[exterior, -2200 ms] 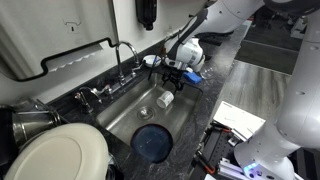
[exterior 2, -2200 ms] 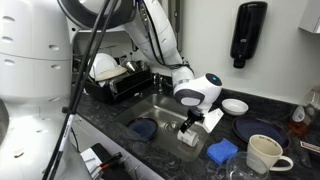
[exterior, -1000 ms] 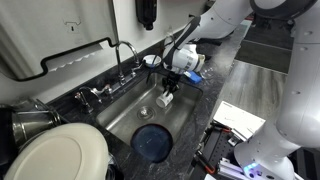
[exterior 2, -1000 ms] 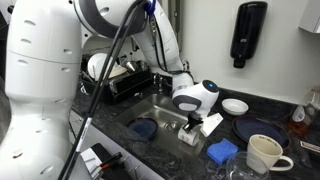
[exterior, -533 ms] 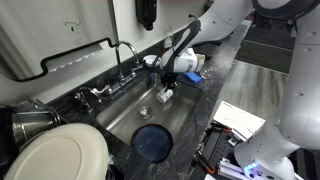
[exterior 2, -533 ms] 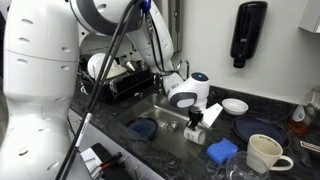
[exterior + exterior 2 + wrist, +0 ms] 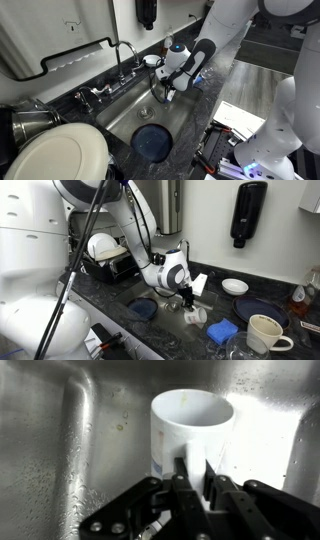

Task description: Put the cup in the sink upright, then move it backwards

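White cup (image 7: 168, 440) on its side in sink (image 7: 60, 450); gripper (image 7: 195, 468) pinching its handle.

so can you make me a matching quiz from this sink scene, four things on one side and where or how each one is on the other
Things:
1. cup
2. dark plate
3. faucet
4. sponge

Places or states:
a. blue, lying on the counter
b. chrome and curved, at the edge of the basin
c. white, its handle pinched by the claw
d. flat on the floor of the sink

Pairs: 1-c, 2-d, 3-b, 4-a
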